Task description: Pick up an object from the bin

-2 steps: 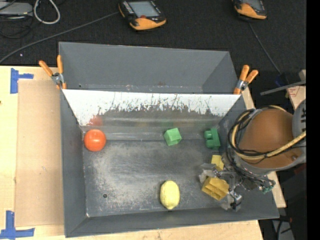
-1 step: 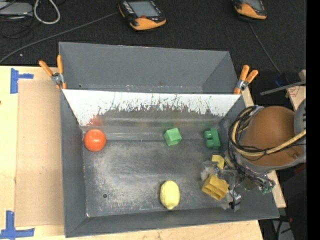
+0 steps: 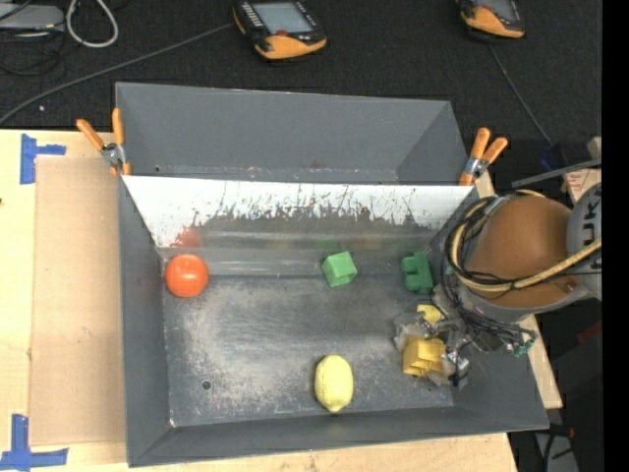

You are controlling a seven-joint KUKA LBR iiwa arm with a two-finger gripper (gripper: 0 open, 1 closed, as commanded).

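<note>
My gripper (image 3: 447,340) is low in the bin's near right corner, under the arm's orange dome. A small crumpled yellow thing (image 3: 423,356) lies right at its tip, partly hidden by the gripper's dark parts, and I cannot make out whether it is gripped. Just behind the gripper, by the right wall, sits a dark green block (image 3: 417,271). A yellow lemon-shaped thing (image 3: 334,383) rests to the gripper's left near the front wall.
A light green cube (image 3: 339,268) sits mid-bin toward the back. An orange ball (image 3: 187,275) is at the far left by the left wall. Bare floor stretches between the ball and the lemon shape.
</note>
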